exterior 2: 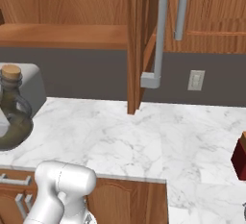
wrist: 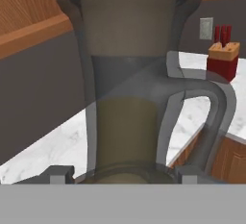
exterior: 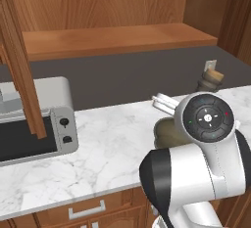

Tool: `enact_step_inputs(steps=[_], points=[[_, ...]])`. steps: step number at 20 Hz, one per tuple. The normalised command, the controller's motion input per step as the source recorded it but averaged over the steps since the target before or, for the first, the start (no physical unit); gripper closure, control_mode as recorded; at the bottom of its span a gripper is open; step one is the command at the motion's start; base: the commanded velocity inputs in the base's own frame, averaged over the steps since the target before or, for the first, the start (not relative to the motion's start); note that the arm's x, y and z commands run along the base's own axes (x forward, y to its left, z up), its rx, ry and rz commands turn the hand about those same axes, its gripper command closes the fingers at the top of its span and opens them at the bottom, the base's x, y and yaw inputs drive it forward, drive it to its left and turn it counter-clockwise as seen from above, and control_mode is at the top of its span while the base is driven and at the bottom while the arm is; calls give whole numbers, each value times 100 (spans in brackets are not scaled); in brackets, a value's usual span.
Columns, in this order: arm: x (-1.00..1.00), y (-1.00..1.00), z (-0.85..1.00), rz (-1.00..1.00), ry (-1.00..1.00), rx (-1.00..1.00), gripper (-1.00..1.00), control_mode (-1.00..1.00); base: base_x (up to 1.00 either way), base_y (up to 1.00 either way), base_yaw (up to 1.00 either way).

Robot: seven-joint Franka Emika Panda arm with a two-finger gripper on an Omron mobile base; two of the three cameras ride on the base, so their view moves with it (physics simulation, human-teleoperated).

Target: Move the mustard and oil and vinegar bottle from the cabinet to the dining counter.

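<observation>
You see the oil and vinegar bottle (wrist: 126, 98) very close in the hand view — its neck and side handle rise between the two small finger tips (wrist: 57, 174) of the gripper (wrist: 122, 176), one on each side of the glass. The fingers stand apart around the bottle; you cannot tell whether they press on it. In the right base view the bottle (exterior 2: 13, 110), cork on top, sits at the left, above the marble worktop (exterior 2: 144, 136). In the left base view its cork (exterior: 211, 79) shows just past the arm's wrist. Behind it is the wooden shelf (exterior: 112, 38) of the cabinet (exterior 2: 202, 11), with grey bar handles on its doors. A toaster oven (exterior: 34, 119) stands at the left of the worktop, and a red knife block (wrist: 223, 59) stands farther along.
</observation>
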Motion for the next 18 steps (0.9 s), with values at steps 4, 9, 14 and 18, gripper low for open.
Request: enact_step_inputs(steps=[4,9,14,18], points=[[0,0,0,0,0,0,100,100,-43,26,5],[0,0,0,0,0,0,100,100,-49,33,8],[0,0,0,0,0,0,100,100,-38,43,4],[0,0,0,0,0,0,100,100,-54,51,0]])
